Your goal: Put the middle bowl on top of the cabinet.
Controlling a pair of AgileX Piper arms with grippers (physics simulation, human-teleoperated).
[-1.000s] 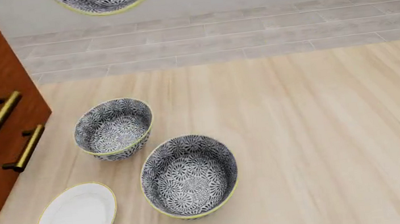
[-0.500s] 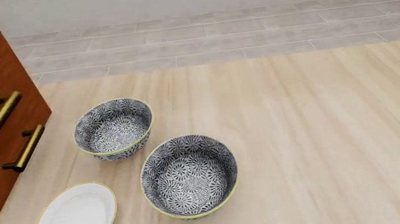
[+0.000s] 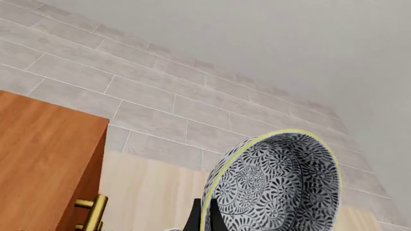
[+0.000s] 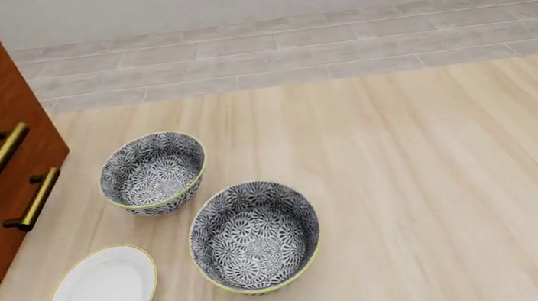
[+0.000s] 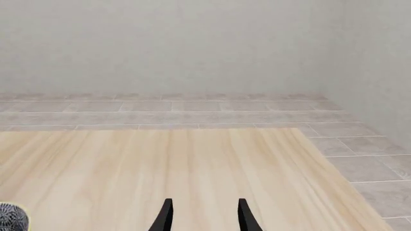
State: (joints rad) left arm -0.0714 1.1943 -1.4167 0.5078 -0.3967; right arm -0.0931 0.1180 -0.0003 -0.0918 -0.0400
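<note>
Carrying the middle bowl toward the cabinet was judged the step in hand. Left gripper found clenched on the bowl's yellow rim, one dark finger outside the wall, bowl tilted on edge and held aloft, out of the front view altogether. Cabinet's top edge noted below and to one side of the gripper, not yet beneath it. Right gripper seen idle low over the table, fingers parted, grasping nothing. Two other bowls and a plate left on the table. Next move judged to call for travel over the cabinet top, levelling the bowl, then lowering before release.
</note>
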